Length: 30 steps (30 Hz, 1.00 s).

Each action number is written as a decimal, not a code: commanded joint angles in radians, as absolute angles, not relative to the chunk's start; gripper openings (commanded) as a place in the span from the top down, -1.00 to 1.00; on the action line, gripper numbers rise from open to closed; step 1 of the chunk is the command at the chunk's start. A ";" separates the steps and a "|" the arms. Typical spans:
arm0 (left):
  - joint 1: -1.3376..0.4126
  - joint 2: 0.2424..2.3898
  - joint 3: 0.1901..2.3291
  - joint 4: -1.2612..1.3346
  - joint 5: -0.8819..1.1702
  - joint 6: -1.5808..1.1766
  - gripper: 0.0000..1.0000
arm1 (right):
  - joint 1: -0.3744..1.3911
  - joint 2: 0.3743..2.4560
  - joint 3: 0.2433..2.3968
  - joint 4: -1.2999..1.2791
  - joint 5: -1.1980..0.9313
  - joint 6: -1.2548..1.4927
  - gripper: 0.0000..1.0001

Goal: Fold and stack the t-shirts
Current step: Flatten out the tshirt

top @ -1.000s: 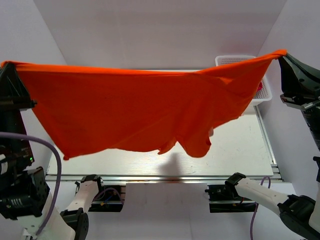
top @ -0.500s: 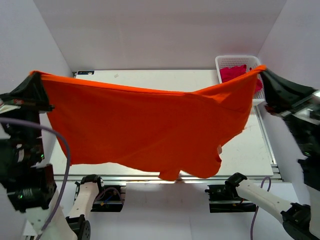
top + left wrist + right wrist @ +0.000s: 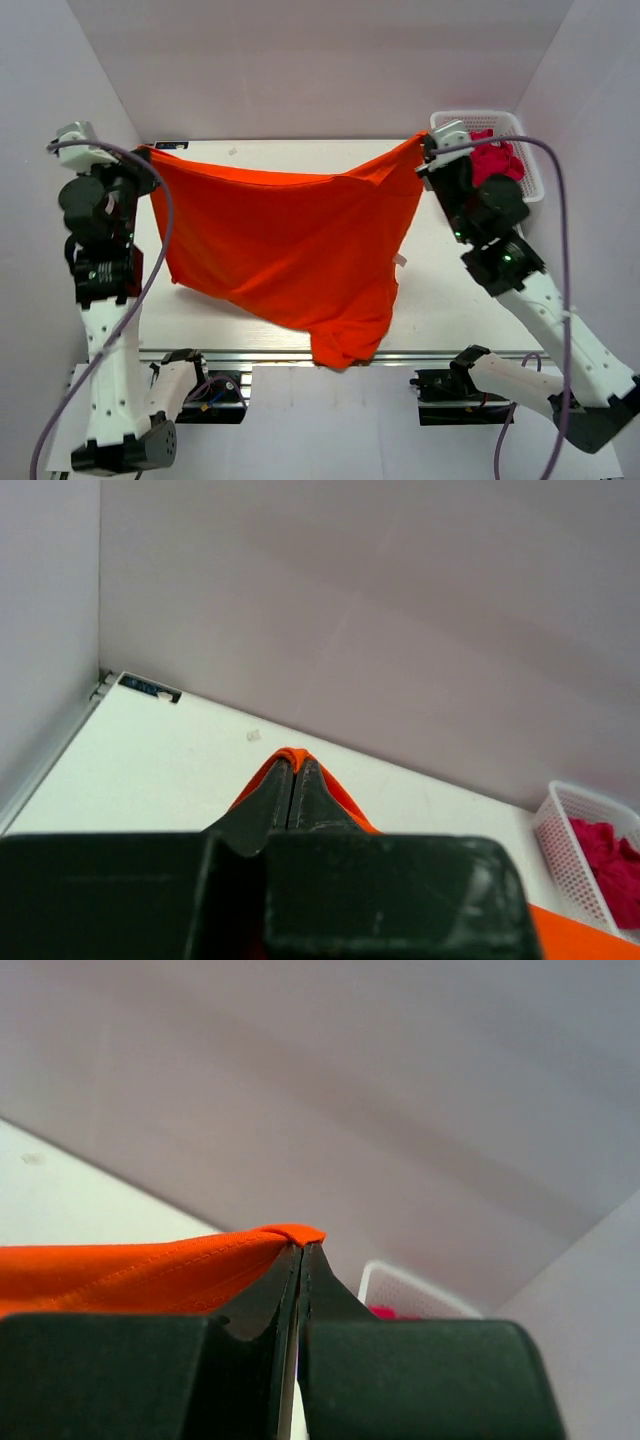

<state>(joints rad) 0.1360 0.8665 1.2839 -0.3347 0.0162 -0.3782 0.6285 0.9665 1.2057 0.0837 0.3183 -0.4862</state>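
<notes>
An orange t-shirt [image 3: 290, 240] hangs spread between both grippers above the white table [image 3: 460, 290], its lower end drooping to the table's near edge. My left gripper [image 3: 148, 153] is shut on its left top corner, seen as an orange fold [image 3: 288, 757] at the fingertips in the left wrist view. My right gripper [image 3: 424, 140] is shut on the right top corner, where the orange hem [image 3: 150, 1270] runs left from the tips in the right wrist view. A pink t-shirt [image 3: 492, 158] lies bunched in the basket.
A white mesh basket [image 3: 520, 180] stands at the table's far right corner; it also shows in the left wrist view [image 3: 565, 850]. White walls enclose the table at the back and both sides. A metal rail [image 3: 250, 355] runs along the near edge.
Both grippers have moved down and toward each other with the orange shirt. The shirt has dropped from near the camera and its lower end now reaches the table's near edge.
</notes>
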 commanded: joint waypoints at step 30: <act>0.133 1.762 1.405 0.118 0.084 -0.351 1.00 | 0.437 1.735 1.423 0.382 0.440 -0.391 1.00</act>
<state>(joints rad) 0.1352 1.7046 1.3262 0.0540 0.0525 -0.3725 0.4633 1.6978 1.3640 0.3176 0.4641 -0.4236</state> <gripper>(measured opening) 0.027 0.008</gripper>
